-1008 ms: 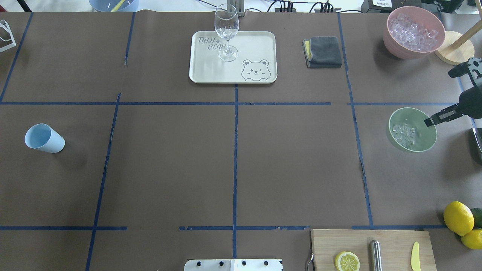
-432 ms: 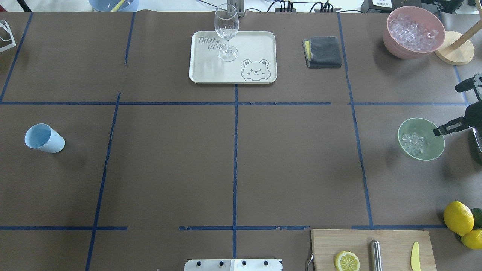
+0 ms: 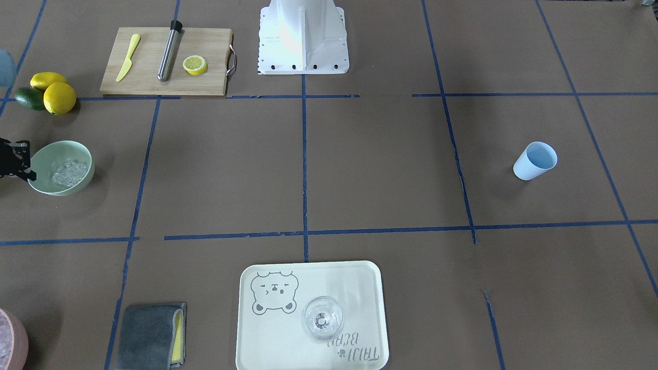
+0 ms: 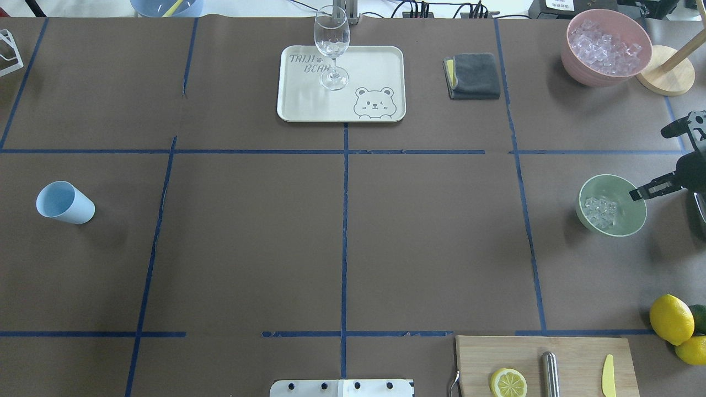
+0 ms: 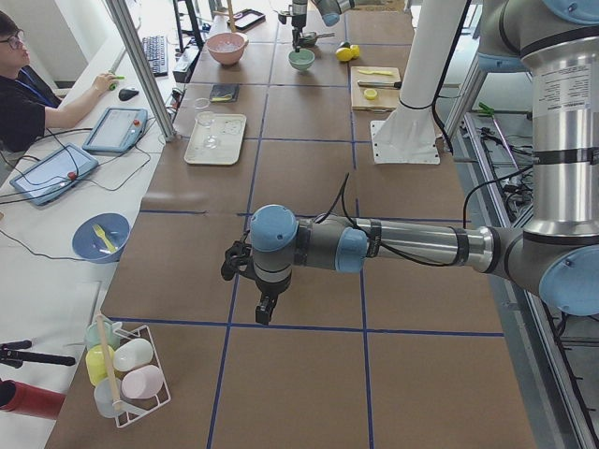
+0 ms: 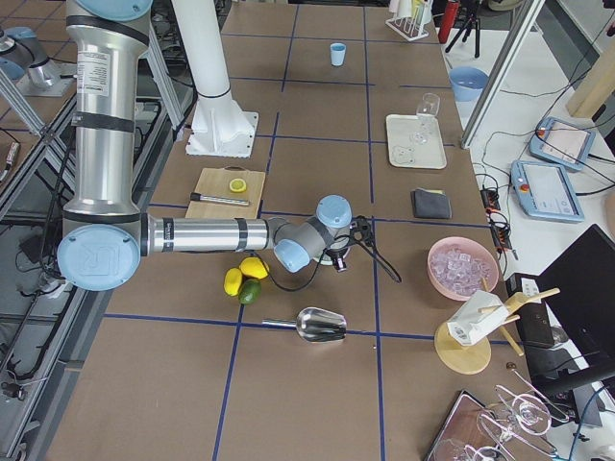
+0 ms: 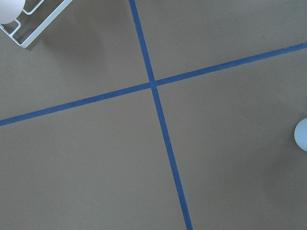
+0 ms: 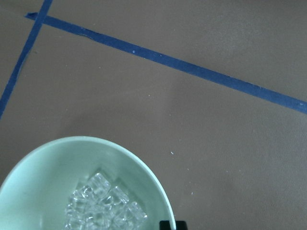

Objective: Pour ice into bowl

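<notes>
The pale mint-green bowl [image 4: 626,219] is at the table's right side, with a small heap of clear ice cubes [image 4: 600,212] inside. It also shows in the front view [image 3: 51,154] and the right wrist view [image 8: 57,167], with the ice [image 8: 103,206] at its bottom. My right gripper [image 4: 640,193] is shut on the bowl's right rim; its tips show in the front view [image 3: 25,172]. My left gripper [image 5: 265,313] shows only in the exterior left view, over bare table, and I cannot tell whether it is open.
A pink bowl [image 4: 573,60] full of ice stands at the back right beside a wooden stand [image 4: 664,69]. A metal scoop [image 6: 320,325] lies right of the green bowl. Light blue cup [image 4: 65,202], tray [image 4: 380,66] with wine glass [image 4: 332,44], cloth [image 4: 473,75], lemons [image 4: 670,318].
The right gripper and the bowl moved right and toward the robot, then a little back to the left. The ice stayed in the bowl.
</notes>
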`<state>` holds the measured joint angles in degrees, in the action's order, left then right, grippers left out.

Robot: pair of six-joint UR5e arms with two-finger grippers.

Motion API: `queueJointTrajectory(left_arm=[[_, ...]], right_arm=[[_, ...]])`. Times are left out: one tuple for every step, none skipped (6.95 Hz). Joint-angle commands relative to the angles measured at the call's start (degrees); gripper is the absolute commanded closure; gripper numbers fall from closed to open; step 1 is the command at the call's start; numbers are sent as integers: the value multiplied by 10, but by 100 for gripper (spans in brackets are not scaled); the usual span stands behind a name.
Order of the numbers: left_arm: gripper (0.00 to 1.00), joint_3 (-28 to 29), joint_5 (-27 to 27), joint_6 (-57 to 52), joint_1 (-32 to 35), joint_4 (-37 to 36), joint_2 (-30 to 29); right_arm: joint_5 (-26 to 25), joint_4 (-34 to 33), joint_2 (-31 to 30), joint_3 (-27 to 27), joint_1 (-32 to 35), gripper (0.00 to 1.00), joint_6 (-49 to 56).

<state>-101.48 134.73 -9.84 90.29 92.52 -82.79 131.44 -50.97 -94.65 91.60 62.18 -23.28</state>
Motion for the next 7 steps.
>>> queueJointTrajectory(left_arm=[[0, 1, 0, 0, 0, 0, -1], [0, 1, 1, 0, 0, 0, -1], [0, 1, 1, 0, 0, 1, -1], [0, 1, 1, 0, 0, 1, -1], [0, 3, 0, 0, 0, 1, 0], [0, 4, -1, 0, 1, 1, 0], [0, 4, -1, 0, 1, 0, 1]], right_arm=[[-1, 2, 5, 5, 0, 0, 1], [-1, -8, 9, 10, 31, 0, 4], [6, -29, 5, 11, 72, 0, 16], [12, -59, 3, 11, 119, 0, 85], [32, -142, 5, 16, 180, 0, 189], [35, -238, 5, 37, 240, 0, 266], [34, -346, 5, 80, 297, 0, 295]])
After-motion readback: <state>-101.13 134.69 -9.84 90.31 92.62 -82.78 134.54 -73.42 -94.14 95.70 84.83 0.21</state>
